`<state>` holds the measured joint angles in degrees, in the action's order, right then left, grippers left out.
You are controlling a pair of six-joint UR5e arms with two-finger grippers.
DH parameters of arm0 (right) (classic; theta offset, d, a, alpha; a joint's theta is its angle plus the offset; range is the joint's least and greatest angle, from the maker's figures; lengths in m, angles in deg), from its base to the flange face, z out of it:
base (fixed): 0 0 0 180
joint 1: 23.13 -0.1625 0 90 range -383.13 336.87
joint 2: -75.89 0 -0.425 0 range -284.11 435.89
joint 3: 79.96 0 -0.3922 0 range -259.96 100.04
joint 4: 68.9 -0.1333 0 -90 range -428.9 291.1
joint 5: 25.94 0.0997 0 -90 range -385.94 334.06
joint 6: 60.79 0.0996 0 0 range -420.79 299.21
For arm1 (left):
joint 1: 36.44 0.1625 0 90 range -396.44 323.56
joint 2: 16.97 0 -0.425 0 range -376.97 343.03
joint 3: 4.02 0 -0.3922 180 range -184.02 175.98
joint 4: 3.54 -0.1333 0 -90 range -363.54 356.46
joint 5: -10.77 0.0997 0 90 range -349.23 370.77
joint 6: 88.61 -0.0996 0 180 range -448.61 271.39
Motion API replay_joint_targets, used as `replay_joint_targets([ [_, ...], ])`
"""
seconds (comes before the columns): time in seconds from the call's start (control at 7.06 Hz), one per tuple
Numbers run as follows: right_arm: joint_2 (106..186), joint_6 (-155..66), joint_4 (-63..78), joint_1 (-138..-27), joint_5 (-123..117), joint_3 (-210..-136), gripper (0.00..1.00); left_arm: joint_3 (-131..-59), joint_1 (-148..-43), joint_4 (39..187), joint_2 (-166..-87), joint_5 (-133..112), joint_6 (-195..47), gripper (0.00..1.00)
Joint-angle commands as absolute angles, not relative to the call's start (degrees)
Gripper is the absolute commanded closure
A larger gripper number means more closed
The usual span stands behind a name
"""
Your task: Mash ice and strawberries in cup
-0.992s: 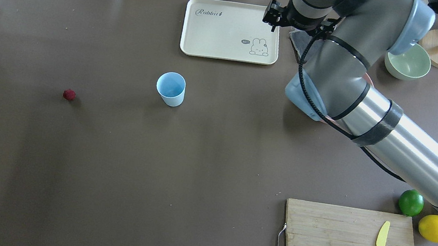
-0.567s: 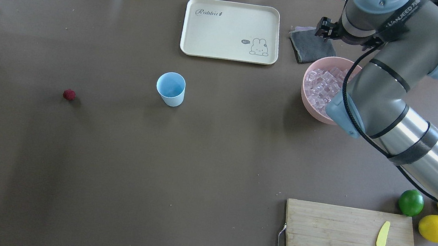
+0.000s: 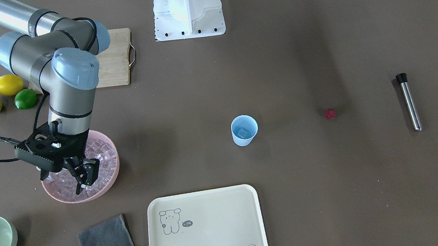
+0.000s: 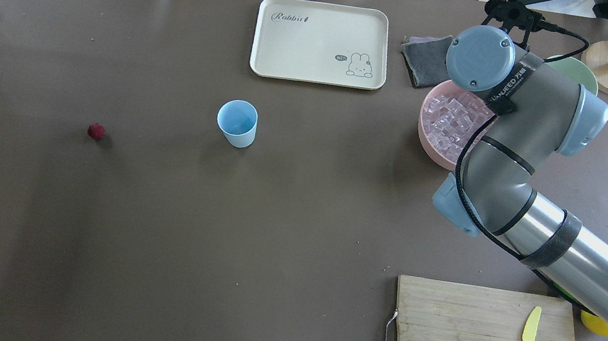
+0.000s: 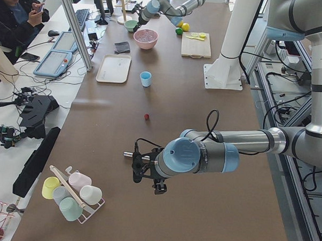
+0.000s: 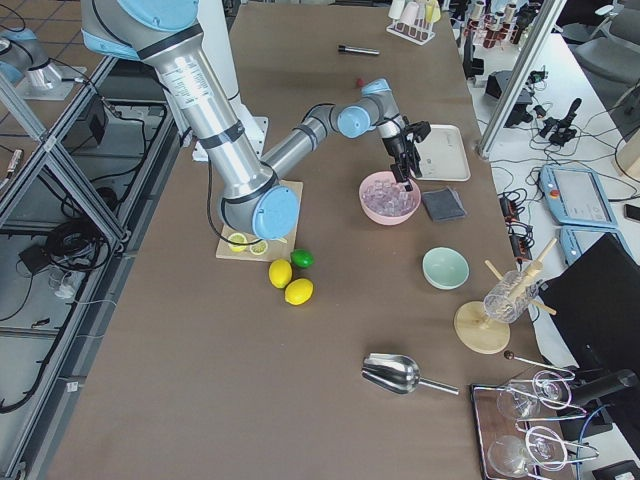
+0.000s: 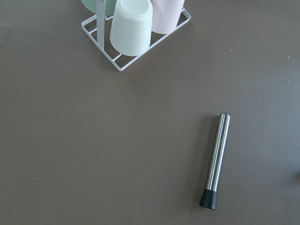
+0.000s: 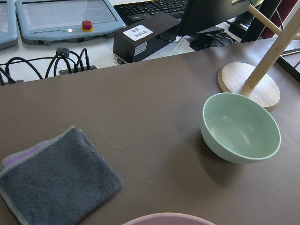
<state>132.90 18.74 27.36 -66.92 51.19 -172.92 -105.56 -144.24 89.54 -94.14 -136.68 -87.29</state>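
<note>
The right pincer (image 3: 83, 183), spread and empty, has swung from the tray (image 3: 210, 204) back over the ice (image 3: 106, 158) in the pink bowl (image 3: 107, 189), lower left. It is likely fetching another cube for the cup (image 3: 244, 136).

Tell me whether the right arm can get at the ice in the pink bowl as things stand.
Probably yes. The right gripper hangs open over the ice heaped in the pink bowl. The bowl is uncovered, and nothing shows between the fingers and the cubes.
</note>
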Motion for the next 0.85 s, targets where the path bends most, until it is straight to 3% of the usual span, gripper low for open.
replay_joint_targets([
  [0.0, 133.46, 19.63, 29.17, -66.99, 48.95, -172.68, 0.11, -105.36, -144.28, 89.54, -94.14, -136.71, -87.29, 0.01],
  [0.71, 133.46, 22.78, 30.07, -65.33, 48.59, -170.14, 0.21, -105.45, -144.46, 90.58, -92.83, -136.97, -87.29, 0.01],
])
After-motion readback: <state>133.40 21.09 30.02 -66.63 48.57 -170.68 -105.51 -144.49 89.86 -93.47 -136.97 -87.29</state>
